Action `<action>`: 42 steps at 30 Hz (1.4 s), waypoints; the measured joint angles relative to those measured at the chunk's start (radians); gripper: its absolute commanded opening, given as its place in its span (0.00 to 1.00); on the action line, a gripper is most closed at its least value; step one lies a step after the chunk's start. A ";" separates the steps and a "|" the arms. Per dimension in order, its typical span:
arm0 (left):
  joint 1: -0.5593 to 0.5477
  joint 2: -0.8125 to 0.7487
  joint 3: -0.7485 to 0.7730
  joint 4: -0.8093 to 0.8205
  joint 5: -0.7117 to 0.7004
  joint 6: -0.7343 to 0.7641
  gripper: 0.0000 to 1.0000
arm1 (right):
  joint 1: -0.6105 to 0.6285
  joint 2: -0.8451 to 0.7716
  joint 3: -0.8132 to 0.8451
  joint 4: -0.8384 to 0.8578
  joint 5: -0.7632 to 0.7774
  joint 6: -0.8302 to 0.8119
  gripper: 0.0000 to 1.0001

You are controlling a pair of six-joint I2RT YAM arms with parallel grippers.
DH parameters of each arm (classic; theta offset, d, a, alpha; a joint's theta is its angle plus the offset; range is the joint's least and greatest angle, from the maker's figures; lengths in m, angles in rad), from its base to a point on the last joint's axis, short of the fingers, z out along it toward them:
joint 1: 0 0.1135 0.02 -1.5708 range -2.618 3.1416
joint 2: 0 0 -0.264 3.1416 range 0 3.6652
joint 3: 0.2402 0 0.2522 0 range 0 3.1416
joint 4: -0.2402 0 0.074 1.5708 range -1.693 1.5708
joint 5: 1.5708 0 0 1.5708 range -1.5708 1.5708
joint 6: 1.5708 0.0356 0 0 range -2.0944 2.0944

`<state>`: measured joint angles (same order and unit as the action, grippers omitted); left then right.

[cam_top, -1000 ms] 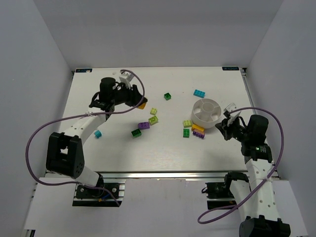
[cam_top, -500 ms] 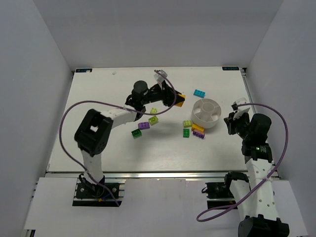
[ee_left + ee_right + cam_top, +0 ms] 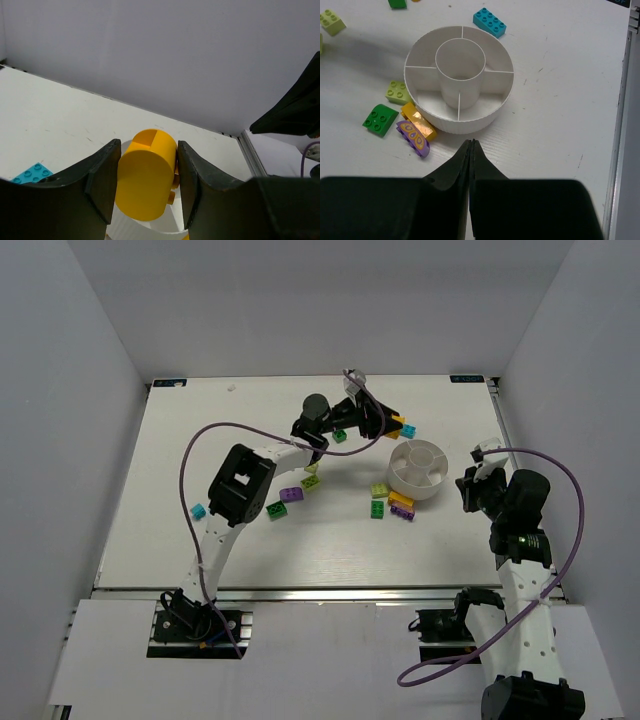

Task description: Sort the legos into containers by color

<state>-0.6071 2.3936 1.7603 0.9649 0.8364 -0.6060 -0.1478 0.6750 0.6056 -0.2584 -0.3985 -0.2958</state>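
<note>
My left gripper [image 3: 148,146] is shut on an orange lego [image 3: 146,175] and holds it above the table just left of and behind the white bowl [image 3: 418,468], outside its rim [image 3: 131,229]. In the top view this gripper [image 3: 385,422] sits next to a cyan lego [image 3: 408,430]. The bowl's wedge containers [image 3: 425,77] hold nothing that I can see. My right gripper [image 3: 471,145] is shut and empty, just right of the bowl [image 3: 460,122]. Lime [image 3: 398,92], dark green [image 3: 380,119], orange [image 3: 418,120] and purple [image 3: 412,138] legos lie against the bowl's left side.
More legos lie scattered left of the bowl: dark green [image 3: 340,436], lime [image 3: 309,482], purple [image 3: 291,494], dark green [image 3: 276,510] and cyan [image 3: 198,511]. The left arm's purple cable [image 3: 215,430] arcs over the table's left half. A metal rail [image 3: 620,125] edges the table on the right.
The left arm swung from just left of the table's middle across to the bowl, carrying the orange lego. The right gripper drew back slightly to the right and stayed shut.
</note>
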 measured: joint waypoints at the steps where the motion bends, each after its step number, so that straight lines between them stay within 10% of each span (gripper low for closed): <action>1: 0.000 0.028 0.029 0.001 0.012 -0.008 0.17 | -0.001 0.000 0.000 0.000 0.000 0.000 0.00; 22: -0.043 0.165 0.151 -0.011 0.084 -0.068 0.29 | -0.003 -0.010 0.000 0.000 -0.001 -0.002 0.00; 31: -0.043 0.214 0.197 -0.042 0.070 -0.072 0.64 | -0.003 -0.015 0.000 0.000 -0.004 -0.003 0.00; 42: -0.043 0.217 0.197 -0.053 0.061 -0.071 0.73 | -0.003 -0.015 0.000 0.000 -0.010 -0.006 0.00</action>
<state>-0.6506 2.6106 1.9575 0.9115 0.8970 -0.6773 -0.1513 0.6601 0.6056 -0.2588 -0.4080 -0.3023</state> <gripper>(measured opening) 0.725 0.014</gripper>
